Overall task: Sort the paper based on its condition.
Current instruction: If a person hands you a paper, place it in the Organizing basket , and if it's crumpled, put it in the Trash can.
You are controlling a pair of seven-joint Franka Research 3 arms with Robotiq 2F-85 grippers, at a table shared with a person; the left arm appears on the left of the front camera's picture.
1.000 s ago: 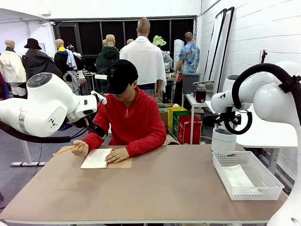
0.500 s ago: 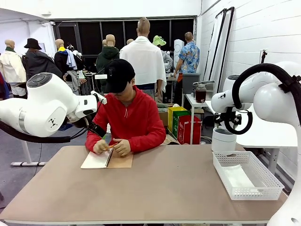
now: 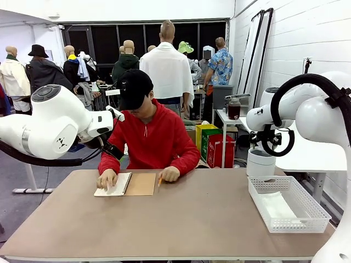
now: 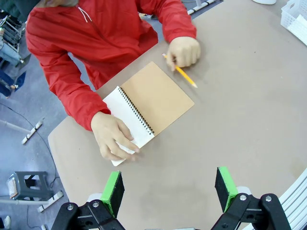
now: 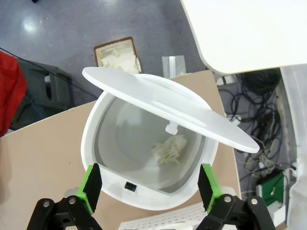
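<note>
While no loose sheet lies out on the counter [image 3: 181, 219], I judge the sort to be partly done and paused for fresh material.

Left hand [image 4: 169, 191]: open, green pads well apart, empty, hovering above the counter on my side of the notebook.

Right hand [image 5: 148, 189]: open wide, empty, hanging directly over the bin.

Basket [image 3: 299, 223]: white mesh tray at the counter's right edge. Inside it lies what looks like a flat white sheet [image 3: 277, 207]. I take this as the place for good paper, with at least one piece delivered.

Bin [image 5: 88, 139]: white, round, just beyond the basket, its lid [image 5: 168, 103] tipped up. At the bottom sits a crumpled wad of paper [image 5: 169, 148]. I take this as the place for damaged paper, also with at least one piece in.

Notebook [image 4: 158, 98]: spiral-bound, brown cover folded open, at the far side of the counter in front of the person. The person's hand arches over the white page, fingers bent down to it; the person's fist [image 4: 183, 51] rests beside the cover, gripping a pencil [image 4: 182, 74].

Judgement: both destinations have been served. What is left depends on whether another page comes out of the notebook; neither hand has anything to pick until it does. How many sheets remain I cannot tell.
</note>
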